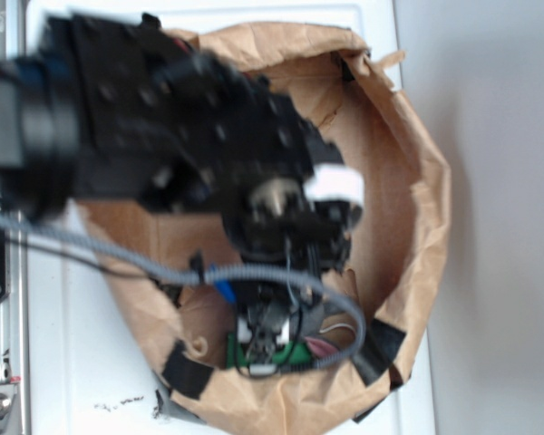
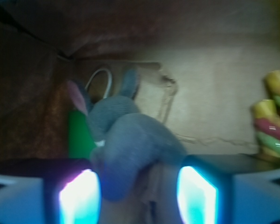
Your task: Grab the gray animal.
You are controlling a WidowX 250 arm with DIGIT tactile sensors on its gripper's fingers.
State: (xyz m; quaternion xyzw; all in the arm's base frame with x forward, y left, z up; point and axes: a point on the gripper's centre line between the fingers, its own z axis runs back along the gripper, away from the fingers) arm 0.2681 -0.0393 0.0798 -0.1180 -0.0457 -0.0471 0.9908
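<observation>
The gray animal is a plush mouse with pink inner ears and a thin white loop between them, lying on the brown paper floor. In the wrist view my gripper is open, with its two glowing fingers on either side of the mouse's near end. The left finger is close against the mouse, and a gap shows on the right. In the exterior view the gripper is low inside the paper bag, and the arm hides the mouse.
A flat green block lies just left of the mouse, under its head; it also shows in the exterior view. A red-yellow-green rope toy stands at the right. The bag's dark wall rises at left and behind.
</observation>
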